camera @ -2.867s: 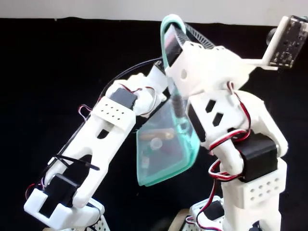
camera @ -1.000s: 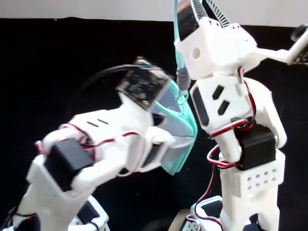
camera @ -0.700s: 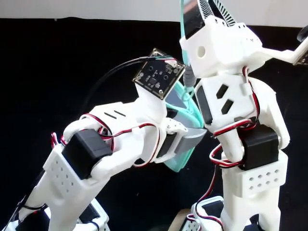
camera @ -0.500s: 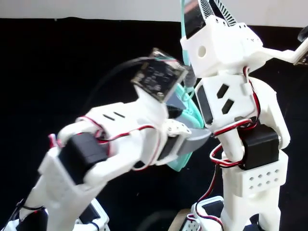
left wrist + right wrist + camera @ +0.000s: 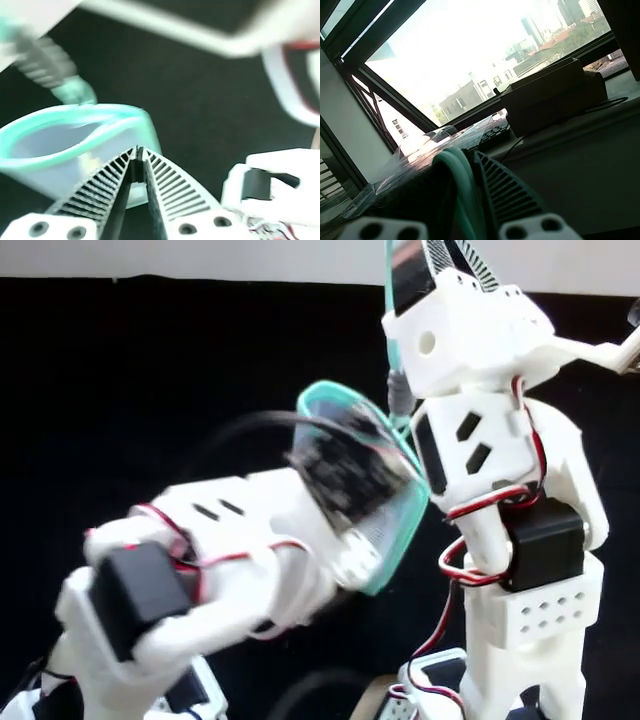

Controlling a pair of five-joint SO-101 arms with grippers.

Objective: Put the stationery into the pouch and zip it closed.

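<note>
The clear pouch (image 5: 396, 522) with teal trim hangs in the air from my right gripper (image 5: 422, 258), which is shut on its teal edge at the top of the upright right arm. In the right wrist view the teal band (image 5: 461, 196) sits pinched between the fingers. A grey ribbed pull (image 5: 400, 394) dangles beside that arm. My left arm (image 5: 200, 570) lies in front of the pouch and hides its lower half. My left gripper (image 5: 137, 153) is shut, its tips against the pouch's wall (image 5: 75, 150) just under the teal rim (image 5: 60, 118). Whether it pinches the pouch is unclear.
A black cloth (image 5: 150, 360) covers the table behind both arms. The right arm's base and red, black and white wires (image 5: 455, 570) stand close to the pouch. The right wrist view looks out at a window (image 5: 470, 55) and a dark box (image 5: 550, 95).
The left arm has swung in from the left and across the pouch, and its wrist has dropped lower. The pouch has tipped so its teal rim faces up. The right arm has edged slightly right.
</note>
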